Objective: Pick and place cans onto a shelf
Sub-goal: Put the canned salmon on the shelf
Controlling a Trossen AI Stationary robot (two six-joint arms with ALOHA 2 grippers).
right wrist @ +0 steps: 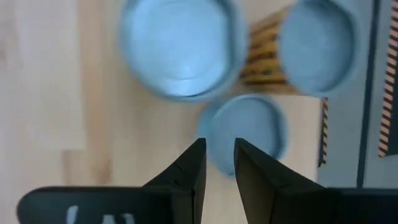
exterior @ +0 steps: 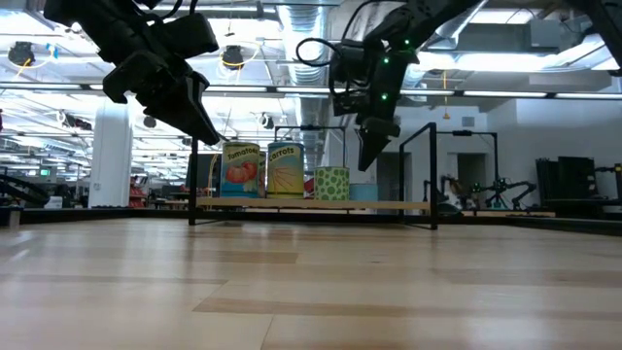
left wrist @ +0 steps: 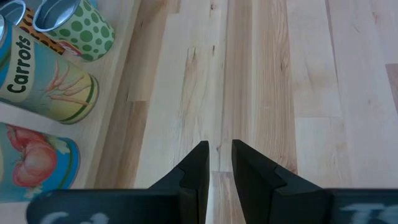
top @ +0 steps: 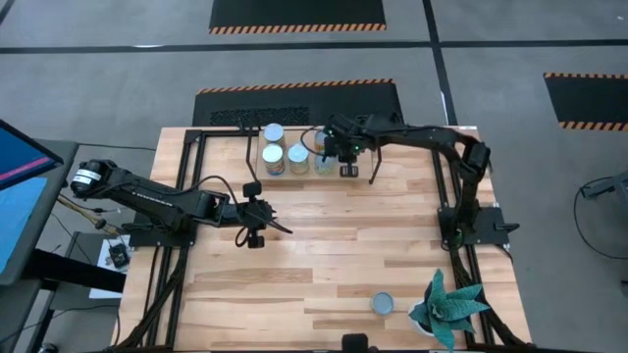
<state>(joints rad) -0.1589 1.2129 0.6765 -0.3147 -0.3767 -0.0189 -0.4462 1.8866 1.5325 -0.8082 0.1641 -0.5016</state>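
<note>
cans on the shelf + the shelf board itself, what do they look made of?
Cans: likely metal tins; dull silvery-blue tops seen from above, sides wrapped in printed labels that look like paper (carrots, tomatoes, green dots). Shelf: light wood board, pale matte grain like the tabletop, on thin black legs, probably metal.

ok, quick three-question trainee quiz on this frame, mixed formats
1. True or false: the right gripper hovers over the shelf.
2. Which word is printed on a shelved can? A) Carrots B) Beans C) Corn
3. Fill in: the lone can off the shelf stands beside the ____.

Key: 1 true; 2 A; 3 plant.
</note>
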